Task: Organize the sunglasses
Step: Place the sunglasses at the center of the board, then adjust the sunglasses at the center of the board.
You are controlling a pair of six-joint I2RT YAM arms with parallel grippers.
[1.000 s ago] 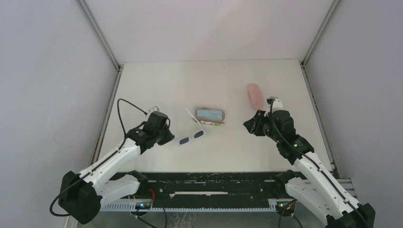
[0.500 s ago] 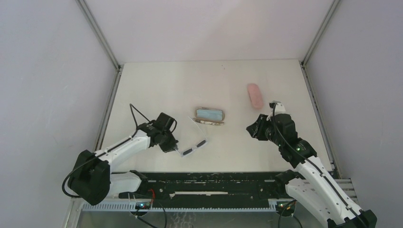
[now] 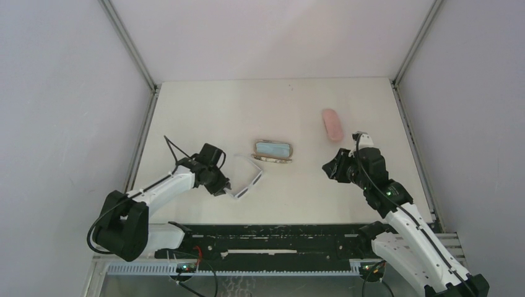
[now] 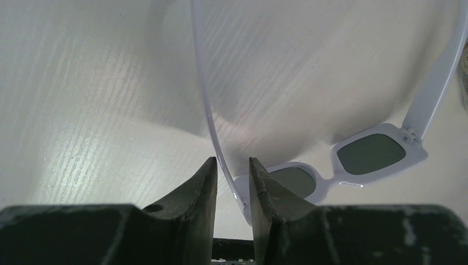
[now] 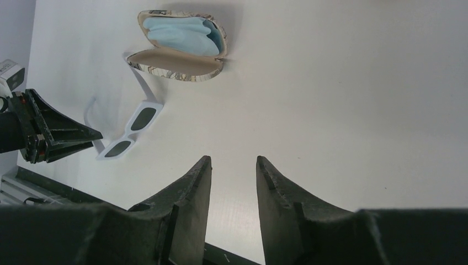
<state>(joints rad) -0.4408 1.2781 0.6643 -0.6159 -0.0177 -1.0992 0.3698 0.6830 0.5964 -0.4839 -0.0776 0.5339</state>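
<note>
The white-framed sunglasses (image 3: 246,184) sit unfolded on the counter (image 3: 204,111), just near-left of the open patterned case (image 3: 273,151) that holds a light-blue cloth (image 5: 185,33). One temple arm reaches up toward that case. The other runs between the jaws of the left gripper (image 4: 232,165), which stand slightly apart: the arm lies close against one finger with a sliver of gap beside the other, so nothing looks clamped. The right gripper (image 5: 233,160) hangs well apart, below the pink case (image 3: 332,124), jaws apart and empty.

The danger, as I judge it, is the thin temple threaded through that narrow gap. A slanted move of the left gripper could hook it, dragging or flipping the frame, or shoving the far temple into the case. Closing so near the hinge could also twist it
</note>
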